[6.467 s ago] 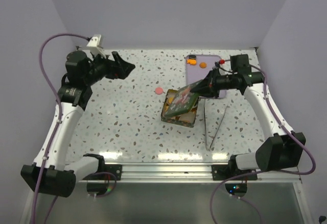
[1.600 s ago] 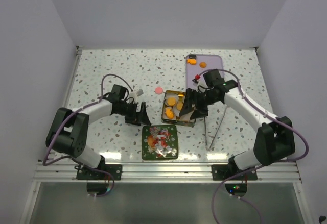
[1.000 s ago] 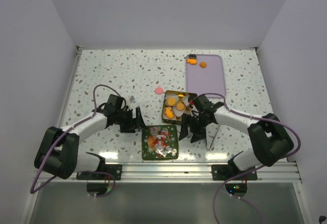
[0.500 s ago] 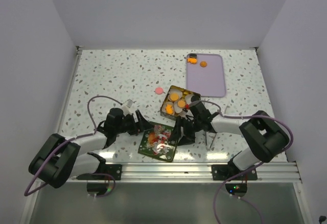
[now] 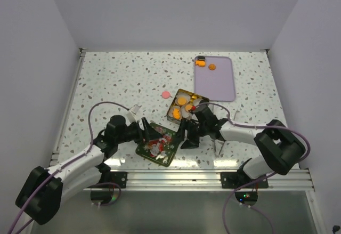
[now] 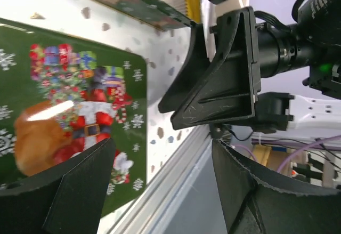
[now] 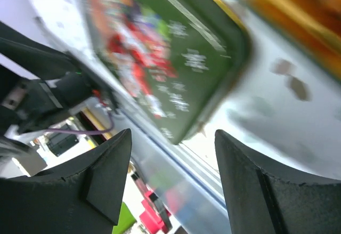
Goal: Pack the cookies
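Orange cookies [image 5: 182, 101] sit in white paper cups inside the open gold-rimmed tin [image 5: 176, 115]. Two more orange cookies [image 5: 212, 67] lie on the purple tray [image 5: 218, 85], and a pink cookie [image 5: 165, 94] lies alone on the table. The green Christmas lid [image 5: 156, 144] lies flat and turned, near the front edge. My left gripper [image 5: 145, 131] stands open at the lid's left, one finger over the lid [image 6: 64, 101]. My right gripper [image 5: 185, 136] stands open at the lid's right, the lid's corner [image 7: 160, 37] ahead of its fingers. Neither holds anything.
Metal tongs [image 5: 224, 132] lie partly under the right arm. The aluminium front rail [image 5: 176, 178] runs just below the lid. In the left wrist view the right gripper's fingers [image 6: 224, 85] face mine closely across the lid, with the tin's side [image 6: 133, 5] beyond.
The lid has slid left and turned clockwise. Both arms have dropped lower and drawn toward the front edge, either side of the lid. The tin has turned slightly.
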`<state>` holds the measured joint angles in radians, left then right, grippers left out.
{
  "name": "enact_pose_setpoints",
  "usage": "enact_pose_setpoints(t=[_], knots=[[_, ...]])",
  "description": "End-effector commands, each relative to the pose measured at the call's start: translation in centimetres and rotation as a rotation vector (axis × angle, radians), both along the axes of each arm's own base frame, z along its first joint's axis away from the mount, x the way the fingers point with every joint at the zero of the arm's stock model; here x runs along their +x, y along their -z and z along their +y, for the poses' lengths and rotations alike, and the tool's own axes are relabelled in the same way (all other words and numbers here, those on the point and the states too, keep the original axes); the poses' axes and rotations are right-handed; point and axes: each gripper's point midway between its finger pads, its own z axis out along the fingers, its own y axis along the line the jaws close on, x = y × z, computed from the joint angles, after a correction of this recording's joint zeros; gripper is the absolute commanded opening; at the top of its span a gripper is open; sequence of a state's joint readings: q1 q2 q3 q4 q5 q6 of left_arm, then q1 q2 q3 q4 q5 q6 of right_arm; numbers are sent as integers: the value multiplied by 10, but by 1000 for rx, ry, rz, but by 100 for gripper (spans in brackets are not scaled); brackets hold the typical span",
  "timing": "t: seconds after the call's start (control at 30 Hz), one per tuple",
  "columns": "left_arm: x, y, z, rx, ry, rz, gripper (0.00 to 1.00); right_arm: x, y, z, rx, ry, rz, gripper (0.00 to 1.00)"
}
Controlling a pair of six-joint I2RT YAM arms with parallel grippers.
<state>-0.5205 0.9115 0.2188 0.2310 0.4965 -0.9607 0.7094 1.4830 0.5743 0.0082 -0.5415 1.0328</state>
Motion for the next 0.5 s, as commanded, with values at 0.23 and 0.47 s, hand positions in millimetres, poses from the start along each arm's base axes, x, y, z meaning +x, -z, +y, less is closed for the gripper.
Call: enact_pose_setpoints(t=[0.23,0.47], knots=[[15,-20,9,145,0,8,82,33,-56,2,-57,27,-169,67],[59,10,76,429,-172,69,84,29,-31,-35,-277,61,-152,64]])
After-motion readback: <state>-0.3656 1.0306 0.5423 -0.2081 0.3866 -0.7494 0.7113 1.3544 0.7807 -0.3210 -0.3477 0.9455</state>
